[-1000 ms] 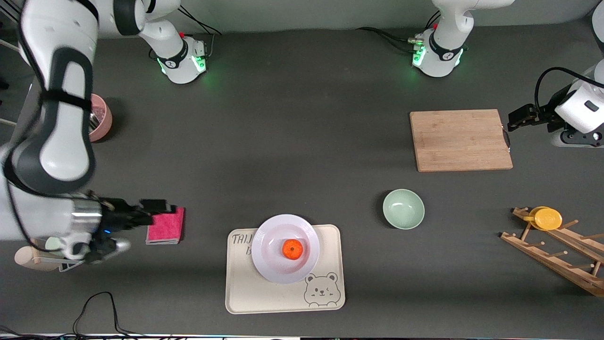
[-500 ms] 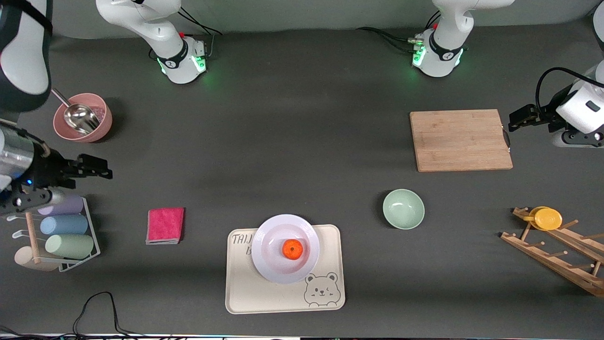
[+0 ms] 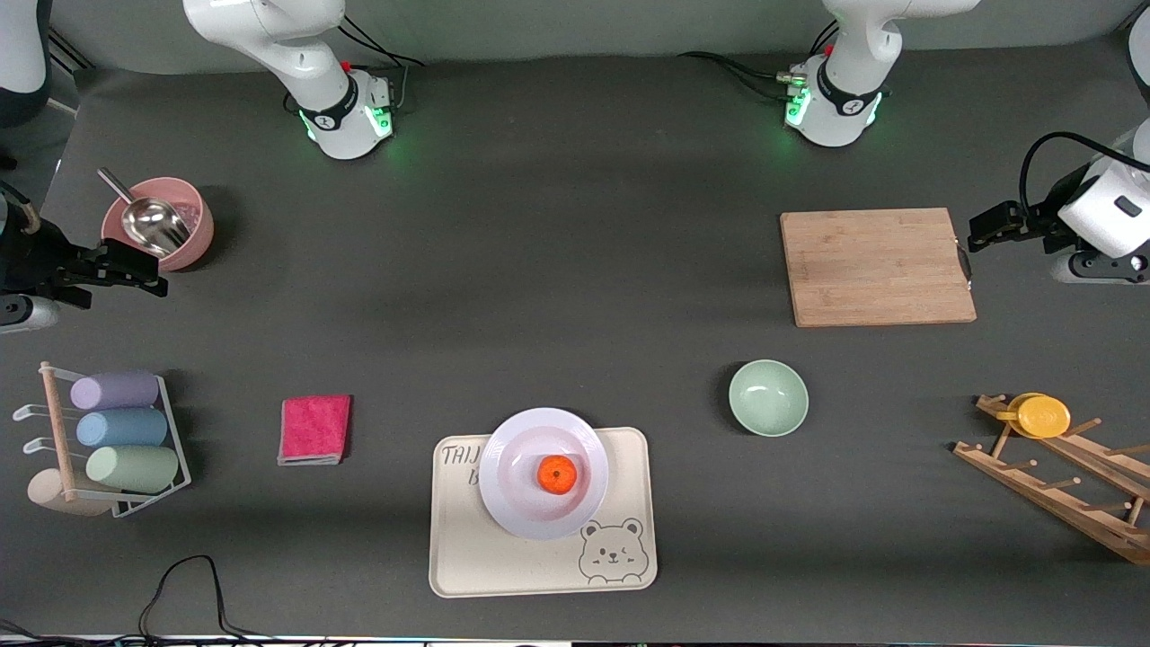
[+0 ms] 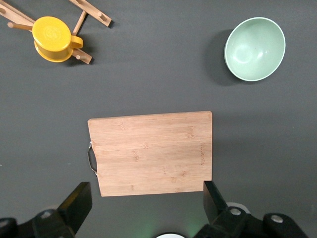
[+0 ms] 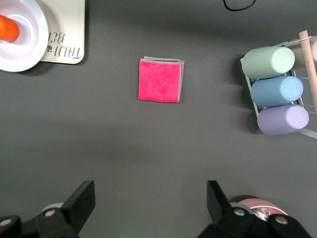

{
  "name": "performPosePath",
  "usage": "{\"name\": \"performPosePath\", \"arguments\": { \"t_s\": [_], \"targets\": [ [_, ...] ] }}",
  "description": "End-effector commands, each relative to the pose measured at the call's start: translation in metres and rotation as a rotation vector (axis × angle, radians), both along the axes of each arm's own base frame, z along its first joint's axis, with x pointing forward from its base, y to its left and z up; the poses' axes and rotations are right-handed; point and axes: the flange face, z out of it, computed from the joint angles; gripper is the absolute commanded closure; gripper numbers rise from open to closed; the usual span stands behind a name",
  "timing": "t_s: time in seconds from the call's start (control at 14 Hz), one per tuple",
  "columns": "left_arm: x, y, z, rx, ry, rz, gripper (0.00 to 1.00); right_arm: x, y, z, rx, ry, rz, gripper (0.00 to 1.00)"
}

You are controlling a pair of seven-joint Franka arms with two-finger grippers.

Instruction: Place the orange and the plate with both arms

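Since the earlier frames the right gripper has swung away from the pink cloth toward the right arm's end of the table and now hangs over the bare table just beside the pink bowl, which holds a metal scoop. Its fingers are spread wide with nothing between them, as the right wrist view shows. Nearer the front camera at that same end sits a wire rack with three cups lying on their sides, purple, blue and pale green; what looks like a cream cup lies against the rack, though it is mostly hidden.

Toward the middle, the cream bear-printed tray carries the plate, whose rim overhangs the tray's farther edge a little. The orange rests in the plate's well, free of either gripper.

Toward the left arm's end stands the pale green bowl, upright and apart from the tray. Farther from the camera lies the wooden cutting board. The left gripper waits in the air at the board's handle edge, jaws parted and empty, as the left wrist view shows. Nearer the camera, a wooden peg rack bears a yellow cup on one peg
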Motion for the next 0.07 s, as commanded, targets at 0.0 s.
{"name": "performPosePath", "arguments": {
  "t_s": [0.0],
  "targets": [
    [0.0032,0.001,0.0048,0.012,-0.007,-0.002,0.0,-0.0047,0.006,-0.0007,-0.027,-0.009,-0.057,0.0]
  ]
}}
